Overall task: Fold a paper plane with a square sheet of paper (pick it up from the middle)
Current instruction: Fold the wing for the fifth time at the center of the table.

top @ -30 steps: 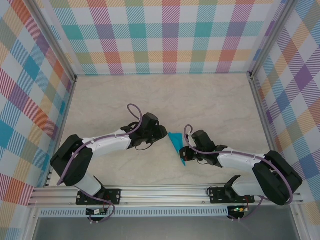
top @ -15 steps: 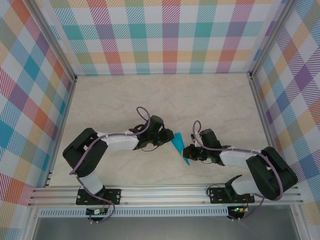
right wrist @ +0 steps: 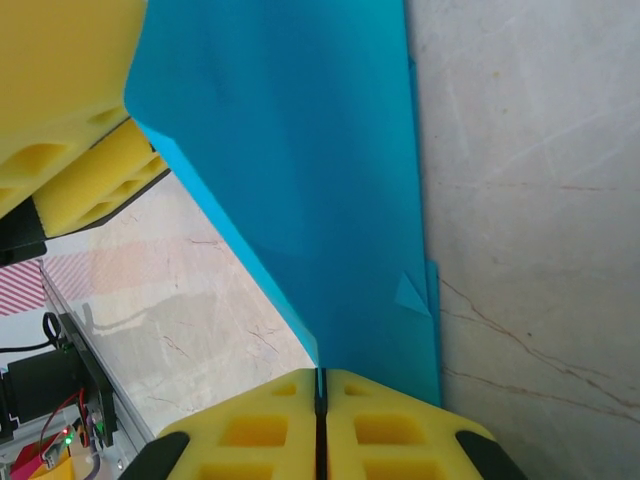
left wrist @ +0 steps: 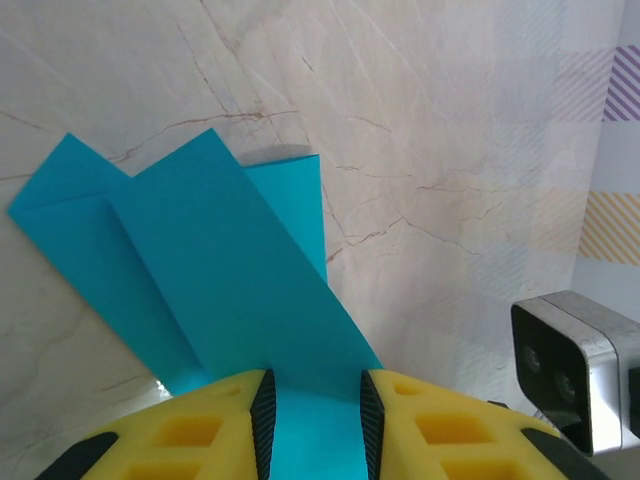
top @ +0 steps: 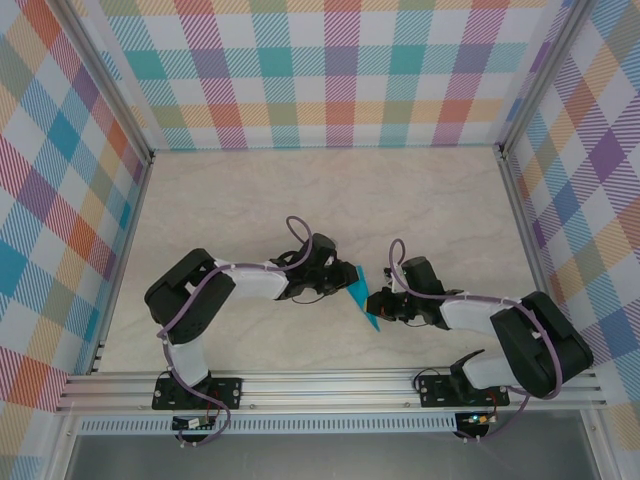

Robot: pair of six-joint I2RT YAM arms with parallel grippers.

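My right gripper is closed flat on the sheet of paper. In the right wrist view its two yellow pads meet with only a hairline between them, and the blue edge runs straight into that line. That is my anchor, so I would not loosen it.

The step in hand, as I judge it, is working a fold between the two arms. Doing it well means one side pins while the other shapes. I would move the left arm slowly and follow the crease already there rather than start a new one. I would also avoid drawing the arms apart, since thin paper pinched this close to its edge could tear or slip out.

My left gripper is less settled. Its jaws stand partly apart, and a strip of the paper fills the gap from one inner face to the other. I cannot tell whether they press on it or merely straddle it. Before bending anything I would close them until the strip is truly held.

Past the pads, the left wrist view shows the paper fanning out in overlapping folded layers with squared ends over the marbled table. From above, it sits between the two wrists near the front middle of the table, a narrow blue sliver tapering toward the near edge.
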